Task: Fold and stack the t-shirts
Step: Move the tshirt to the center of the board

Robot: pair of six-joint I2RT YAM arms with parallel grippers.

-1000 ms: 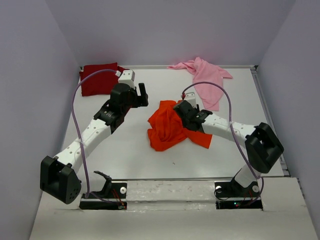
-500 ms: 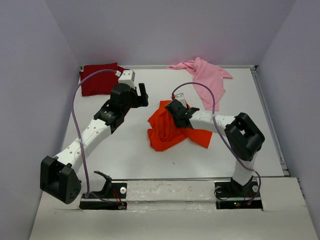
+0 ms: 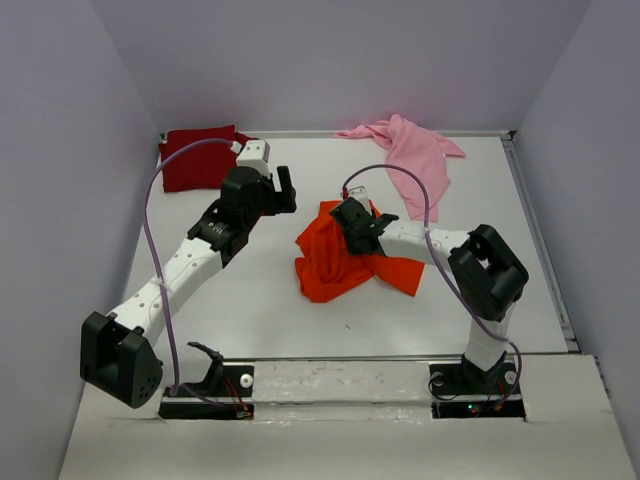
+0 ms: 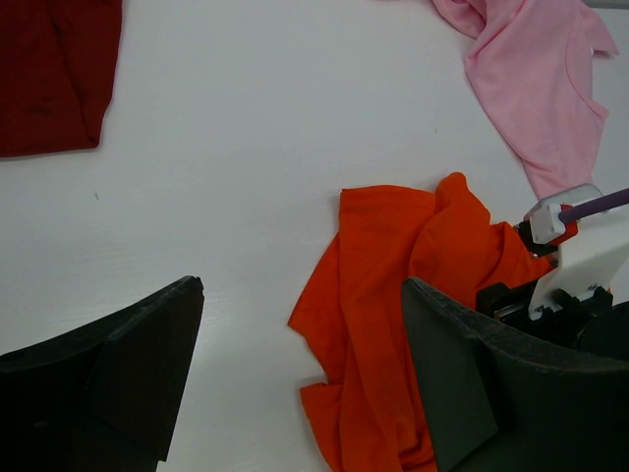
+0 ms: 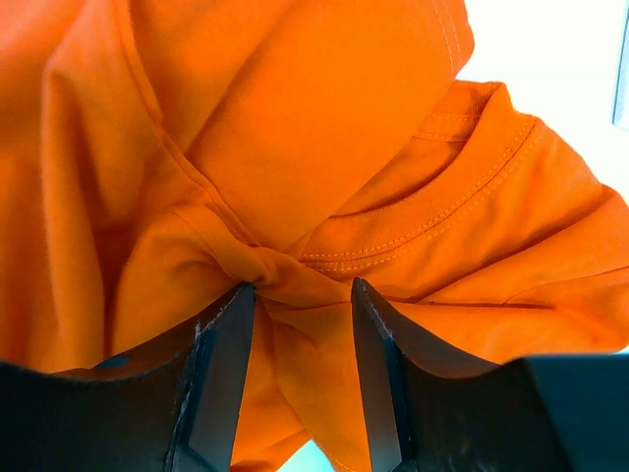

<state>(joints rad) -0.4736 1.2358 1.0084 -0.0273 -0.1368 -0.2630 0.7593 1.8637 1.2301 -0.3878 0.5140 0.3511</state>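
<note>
Tool (image 5: 301, 300) of right arm has shifted left, pinching orange t-shirt (image 5: 246, 118).

A white table (image 3: 260, 310) fills the middle, matte and evenly lit, with only soft, faint shadows. Plain pale lavender-grey walls box it in: the back wall (image 3: 340, 60) at 12 o'clock, the left wall (image 3: 60, 180) at 9 o'clock, the right wall (image 3: 600, 180) at 3 o'clock. A thin metal rail (image 3: 544, 250) edges the table at 3 o'clock, and a pale ledge (image 3: 340, 445) lies at 6 o'clock
</note>
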